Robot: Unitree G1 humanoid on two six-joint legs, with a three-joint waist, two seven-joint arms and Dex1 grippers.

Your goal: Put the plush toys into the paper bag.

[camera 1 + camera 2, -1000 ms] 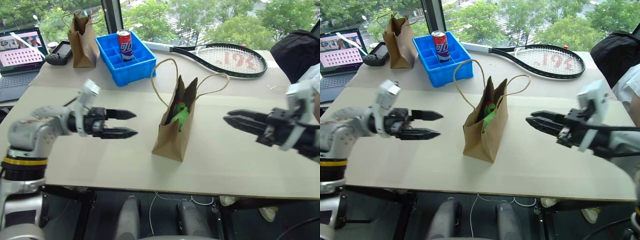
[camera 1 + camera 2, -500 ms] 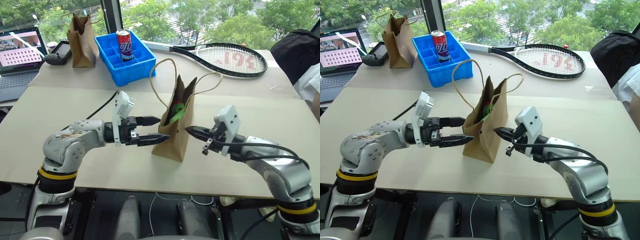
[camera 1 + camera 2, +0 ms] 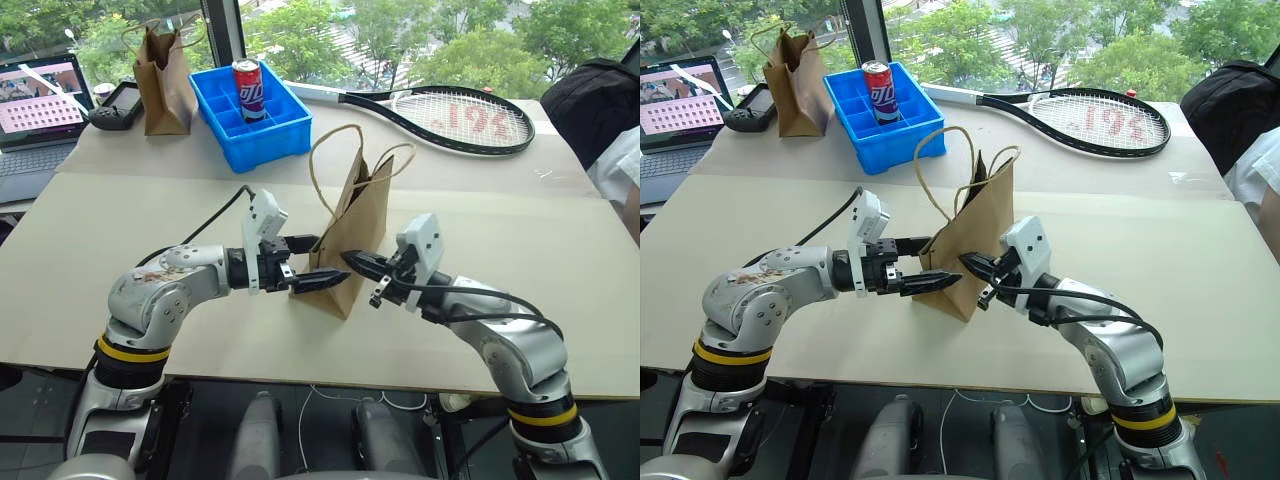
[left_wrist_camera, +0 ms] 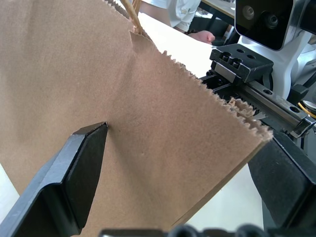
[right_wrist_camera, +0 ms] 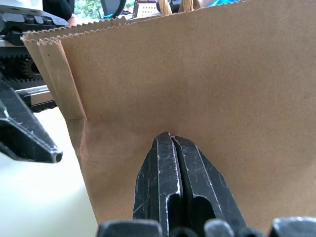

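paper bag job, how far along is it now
Done: can't confirm. The paper bag stands upright with its mouth pinched nearly flat, hiding the inside. In hand: the left pincer stands open astride the bag's edge, and the shut right pincer presses its tip against the bag's side. Remaining: probably gripping the bag's edge with the left pincer and moving the bag.

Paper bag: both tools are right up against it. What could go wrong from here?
1. The paper bag stands pinched flat; the shut right tool pressing its side may tip or crease it.
2. The open left tool straddles the bag's edge; closing there could crease the thin paper, though it should grip.
3. The loop handles stand free above; a rising tool could snag them.
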